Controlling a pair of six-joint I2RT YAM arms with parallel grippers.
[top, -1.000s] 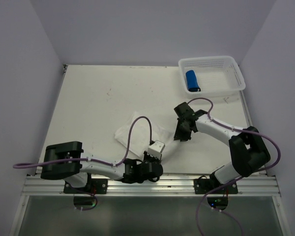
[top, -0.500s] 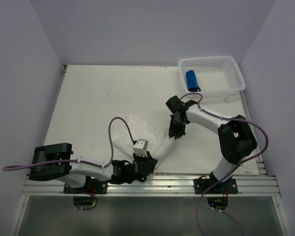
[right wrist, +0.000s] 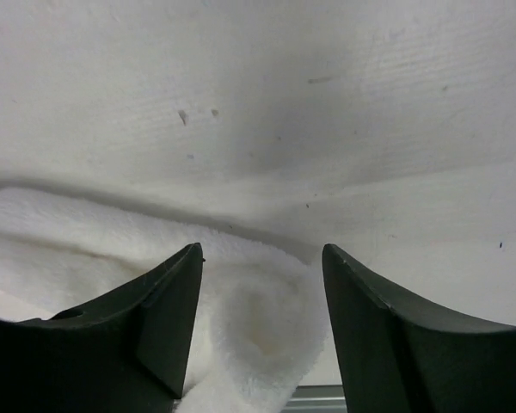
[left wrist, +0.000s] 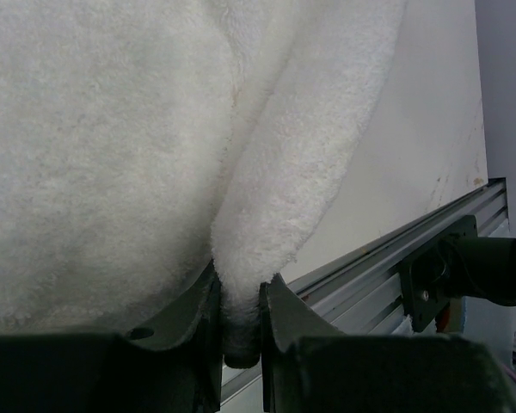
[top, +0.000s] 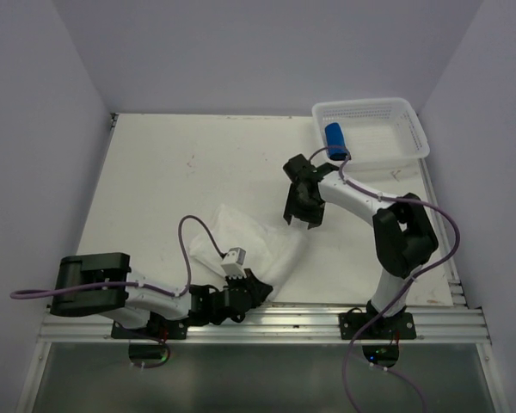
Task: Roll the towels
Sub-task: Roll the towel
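The left tool point(left wrist: 241, 297) is narrow. Its two fingers pinch a thick fold of the white towel point(top: 260, 243) between them. From this grip the cloth spreads away in front of the tool, with a wide soft part on its left side and a thinner lobe on its right. To the right of this tool runs the metal rail point(left wrist: 387, 258) at the edge of the bench point(top: 172, 163).

The right tool point(right wrist: 262, 258) stands wide and holds nothing. Its fingers point down toward the bench. The other end of the white towel lies below and between them as a soft rounded bulge. Whether a finger touches the cloth, I cannot tell. Beyond this tool the bench surface shows a few small dark marks.

So the white towel lies crumpled on the bench between the two tools, one end in the grip of the left tool and the other end under the right tool.

The blue towel point(top: 336, 140) is rolled up and lies inside the white basket point(top: 413, 120), at the end of the basket that is closer to the right tool. The basket is behind the right tool, on the side of its wrist, and well apart from the left tool.
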